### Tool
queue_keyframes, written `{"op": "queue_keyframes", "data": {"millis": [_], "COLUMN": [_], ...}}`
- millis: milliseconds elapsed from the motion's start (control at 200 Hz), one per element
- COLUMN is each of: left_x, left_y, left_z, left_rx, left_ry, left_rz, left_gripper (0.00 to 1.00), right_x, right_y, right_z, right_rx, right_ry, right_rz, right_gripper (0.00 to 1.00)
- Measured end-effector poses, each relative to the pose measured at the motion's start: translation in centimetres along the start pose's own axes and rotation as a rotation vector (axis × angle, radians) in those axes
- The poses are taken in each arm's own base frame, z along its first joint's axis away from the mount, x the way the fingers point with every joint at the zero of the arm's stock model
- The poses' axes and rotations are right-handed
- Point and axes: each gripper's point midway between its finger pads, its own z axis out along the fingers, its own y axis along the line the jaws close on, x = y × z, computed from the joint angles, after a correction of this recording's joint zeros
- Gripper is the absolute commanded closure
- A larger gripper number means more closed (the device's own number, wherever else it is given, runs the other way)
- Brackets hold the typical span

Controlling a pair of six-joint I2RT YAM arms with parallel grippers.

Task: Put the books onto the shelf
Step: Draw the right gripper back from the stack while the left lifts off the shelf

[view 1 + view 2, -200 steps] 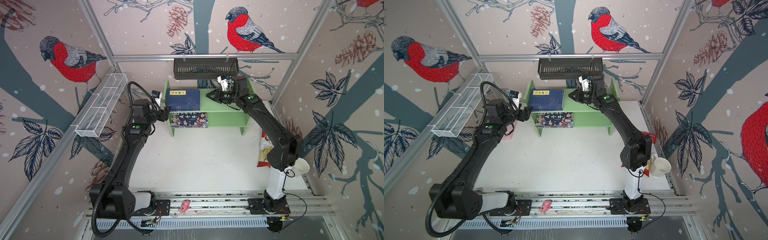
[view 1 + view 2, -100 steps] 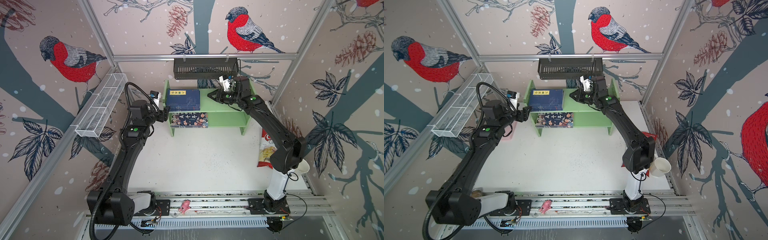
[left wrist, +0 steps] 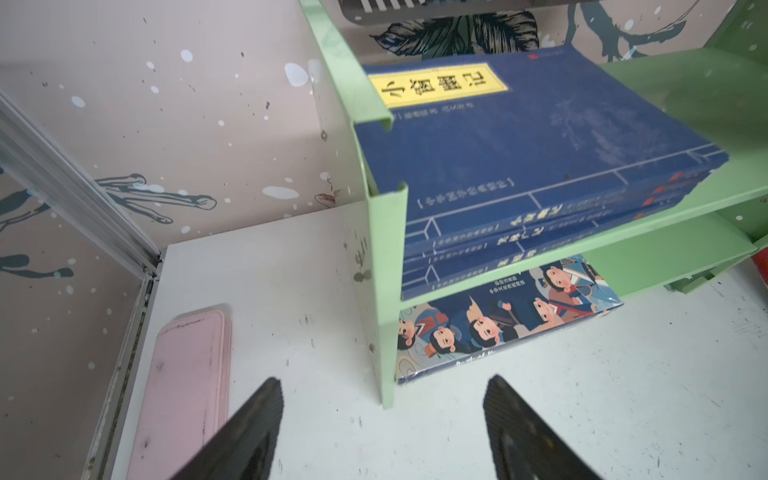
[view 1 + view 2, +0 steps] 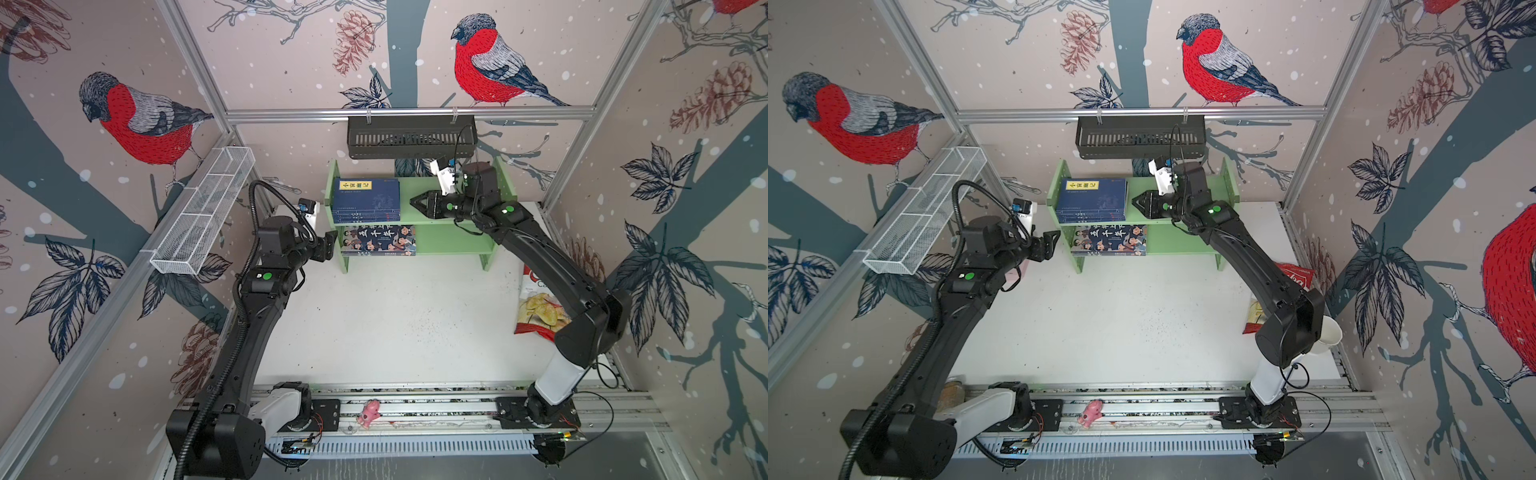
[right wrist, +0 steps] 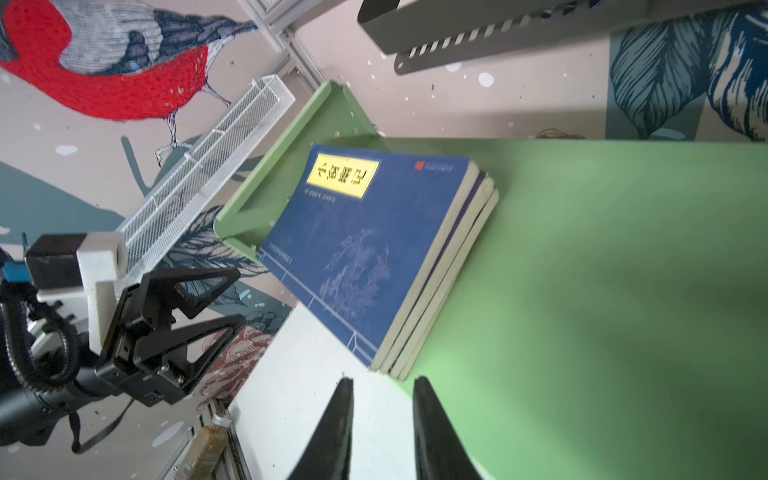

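Observation:
The light green shelf point(image 4: 449, 241) point(image 4: 1179, 241) stands at the back of the table. A stack of navy books point(image 4: 366, 199) point(image 4: 1093, 199) point(image 3: 519, 145) point(image 5: 365, 249) lies flat on the left of its top tier, the uppermost with a yellow label. The cartoon-figure book point(image 4: 379, 240) point(image 4: 1111, 240) point(image 3: 498, 320) lies on the lower tier beneath them. My left gripper point(image 4: 332, 245) point(image 4: 1054, 241) point(image 3: 383, 380) is open and empty just outside the shelf's left panel. My right gripper point(image 4: 412, 202) point(image 4: 1134, 201) point(image 5: 383, 380) hovers over the top tier right of the stack, its jaws narrowly open on nothing.
A flat pink case point(image 3: 183, 386) lies on the table left of the shelf. Just above the shelf, a black slotted basket point(image 4: 411, 137) hangs on the back rail. A white wire-mesh tray point(image 4: 203, 212) lines the left wall. A chip bag point(image 4: 536, 303) and white cup point(image 4: 1327, 332) sit at the right.
The right gripper's jaws have parted slightly beside the navy stack. The left arm's lower links have shifted, and its open gripper has dropped a little by the shelf's left panel.

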Motion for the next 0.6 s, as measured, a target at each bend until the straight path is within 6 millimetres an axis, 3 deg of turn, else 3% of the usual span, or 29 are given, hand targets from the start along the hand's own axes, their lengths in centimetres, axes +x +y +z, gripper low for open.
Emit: {"op": "queue_keyframes", "data": {"millis": [85, 145, 245, 470, 600], "left_x": [0.4, 0.4, 0.7, 3.3, 4.7], "left_y": [0.6, 1.3, 2.8, 5.4, 5.1], "left_z": [-0.4, -0.8, -1.3, -1.6, -1.7], "left_rx": [-0.037, -0.071, -0.118, -0.196, -0.192], "left_ry": [0.004, -0.003, -0.007, 0.025, 0.037], "left_rz": [-0.032, -0.066, -0.126, -0.234, -0.265], "left_gripper": [0.21, 0.16, 0.11, 0.08, 0.08], "right_x": [2.0, 3.3, 4.4, 5.0, 3.0], "right_y": [0.8, 1.5, 2.2, 1.4, 2.6], "right_z": [-0.6, -1.5, -3.5, -6.6, -6.5], "right_rx": [0.02, 0.032, 0.042, 0.091, 0.072], "right_ry": [0.006, -0.009, -0.063, -0.168, -0.196], "right_rz": [-0.036, -0.071, -0.105, -0.113, -0.12], "right_gripper": [0.68, 0.6, 0.52, 0.44, 0.44]}}
